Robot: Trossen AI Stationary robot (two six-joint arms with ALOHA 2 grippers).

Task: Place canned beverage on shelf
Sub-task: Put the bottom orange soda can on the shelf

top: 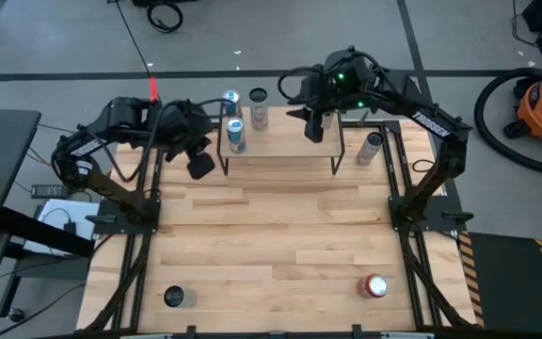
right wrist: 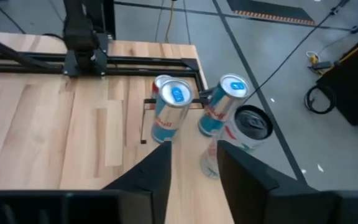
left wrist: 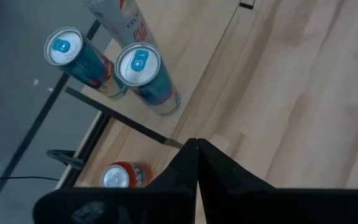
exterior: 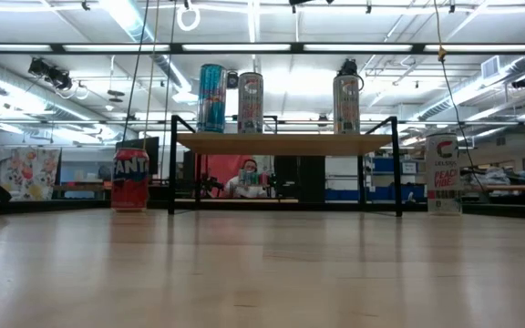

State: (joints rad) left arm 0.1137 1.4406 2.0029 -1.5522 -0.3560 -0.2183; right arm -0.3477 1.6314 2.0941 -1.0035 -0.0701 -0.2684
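The shelf (top: 285,151) (exterior: 281,143), a low wood board on black legs, stands at the table's far middle. Several cans stand upright on it: a blue one (top: 236,137) (exterior: 211,98), a white dark-topped one (top: 258,108) (exterior: 250,102), and another toward its right end (exterior: 346,102). A second blue can (top: 231,102) stands at the far left corner. My right gripper (top: 315,132) (right wrist: 194,155) hangs open above the shelf's right half, empty; the dark-topped can (right wrist: 253,121) shows beyond its fingers. My left gripper (top: 201,168) (left wrist: 196,144) is shut and empty, above the table off the shelf's left end.
A white Celsius can (top: 373,148) (exterior: 442,173) stands on the table right of the shelf. A red Fanta can (exterior: 130,179) (left wrist: 123,175) stands left of it. A red can (top: 374,286) and a dark-topped can (top: 175,298) stand near the front edge.
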